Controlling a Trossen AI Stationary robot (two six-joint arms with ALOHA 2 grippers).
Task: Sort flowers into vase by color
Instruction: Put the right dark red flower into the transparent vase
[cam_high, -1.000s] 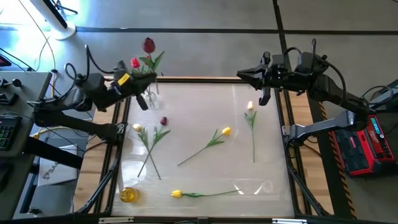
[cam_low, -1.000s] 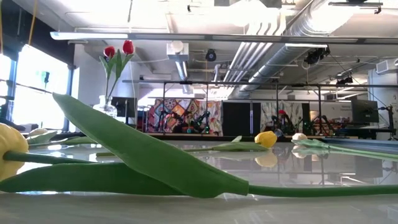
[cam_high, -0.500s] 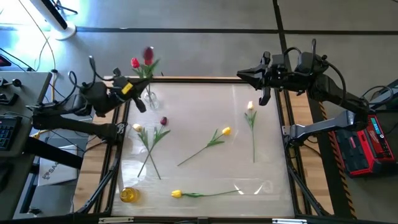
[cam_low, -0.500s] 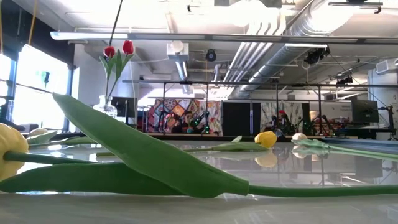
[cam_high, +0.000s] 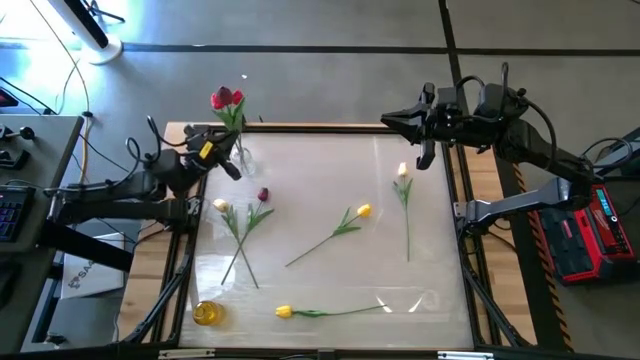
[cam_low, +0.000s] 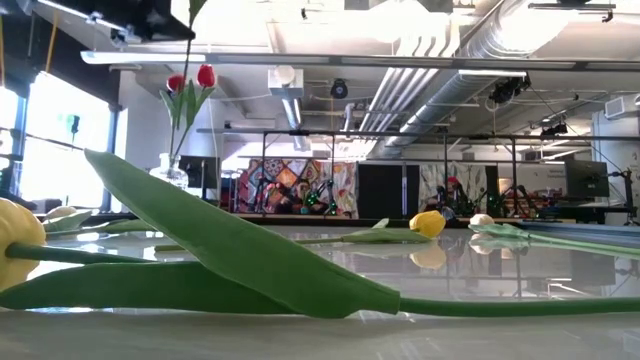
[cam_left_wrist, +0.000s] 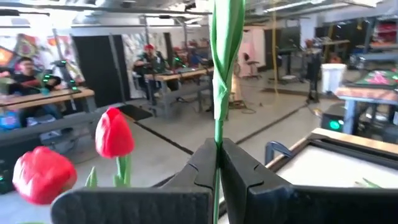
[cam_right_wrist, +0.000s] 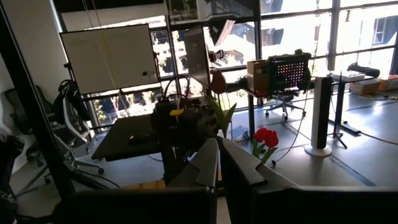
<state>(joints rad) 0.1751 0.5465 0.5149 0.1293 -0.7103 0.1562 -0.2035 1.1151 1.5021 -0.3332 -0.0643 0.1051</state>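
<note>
— Left claw (cam_left_wrist: 217, 163) first: what's it pinching?
— A tulip stem (cam_left_wrist: 219, 93), upright beside the glass vase (cam_high: 240, 157) at the worktop's (cam_high: 320, 200) far-left corner, likely lining up with the two red tulips (cam_high: 226, 97) already in it.
— Right claw (cam_right_wrist: 217, 163)?
— Closed, empty, waiting at the far-right edge.

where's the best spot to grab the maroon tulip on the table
Probably mid-stem, from straight above. The maroon tulip lies flat, its stem crossing the cream tulip, so grip between the head and that crossing, fingers across the stem.
</note>
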